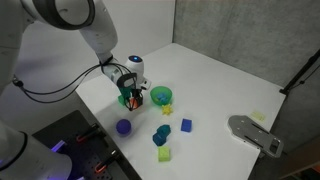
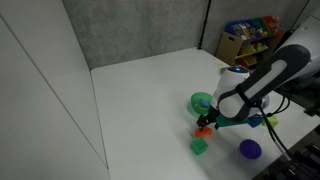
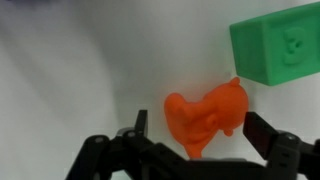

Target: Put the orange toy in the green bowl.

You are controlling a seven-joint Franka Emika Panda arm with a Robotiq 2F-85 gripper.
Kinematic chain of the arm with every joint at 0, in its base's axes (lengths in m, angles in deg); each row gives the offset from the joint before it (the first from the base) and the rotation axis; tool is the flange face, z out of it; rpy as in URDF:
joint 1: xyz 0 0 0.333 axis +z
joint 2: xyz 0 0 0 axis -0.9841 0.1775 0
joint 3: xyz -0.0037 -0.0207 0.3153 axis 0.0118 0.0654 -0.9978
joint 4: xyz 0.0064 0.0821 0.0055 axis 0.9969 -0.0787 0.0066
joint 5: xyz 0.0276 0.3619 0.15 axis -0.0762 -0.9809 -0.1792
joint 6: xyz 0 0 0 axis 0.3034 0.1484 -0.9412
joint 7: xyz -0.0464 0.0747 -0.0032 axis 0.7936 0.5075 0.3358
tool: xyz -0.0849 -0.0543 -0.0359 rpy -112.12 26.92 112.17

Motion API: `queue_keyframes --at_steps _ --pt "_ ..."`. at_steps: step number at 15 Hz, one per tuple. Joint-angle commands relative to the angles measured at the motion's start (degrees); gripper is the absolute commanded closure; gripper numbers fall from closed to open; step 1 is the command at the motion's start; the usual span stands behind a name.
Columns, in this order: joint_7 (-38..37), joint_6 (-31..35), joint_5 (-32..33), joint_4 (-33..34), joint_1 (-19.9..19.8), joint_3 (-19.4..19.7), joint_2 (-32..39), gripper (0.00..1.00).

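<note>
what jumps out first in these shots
The orange toy fills the wrist view, sitting between the tips of the open gripper, with a green cube at the upper right. In an exterior view, the green bowl stands right beside the gripper.

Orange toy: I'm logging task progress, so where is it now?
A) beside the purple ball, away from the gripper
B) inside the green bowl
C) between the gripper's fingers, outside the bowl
C: the wrist view shows the orange toy between the fingers of the gripper; the green bowl sits apart.
</note>
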Motion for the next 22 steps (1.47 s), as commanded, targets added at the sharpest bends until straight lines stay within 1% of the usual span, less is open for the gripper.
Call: queue_keyframes --at_steps 1,3,5,8,9,10,11,13,14,16,19,22 --pt "0.2 2.1 -1.3 0.0 -0.3 -0.7 1.2 0.33" --pt "0.3 2.8 -1.1 0.0 -0.3 -0.7 1.2 0.51" --pt "0.4 3.4 -1.0 0.0 -0.4 -0.9 0.6 0.66" --pt "0.4 2.7 -1.0 -0.3 -0.6 -0.9 -0.4 0.87" --pt "0.5 2.0 -1.2 -0.4 -1.0 -1.3 -1.0 0.88" --pt "0.6 1.5 -1.4 -0.4 -1.3 -1.6 -1.6 0.92" --pt "0.8 0.8 -1.5 -0.5 -1.7 -2.1 -2.5 0.91" --pt "1.1 -0.9 -2.0 -0.3 -2.7 -3.4 -4.9 0.95" --pt "1.4 -1.7 -2.4 -0.1 -3.5 -4.3 -6.0 0.92" --pt "1.4 -3.6 -3.4 0.9 -4.3 -5.2 -9.0 0.93" --pt "0.3 -5.3 -3.3 3.7 -3.4 -3.4 -12.3 0.93" --pt "-1.1 -5.8 -1.8 7.3 -2.4 0.0 -13.4 0.93"
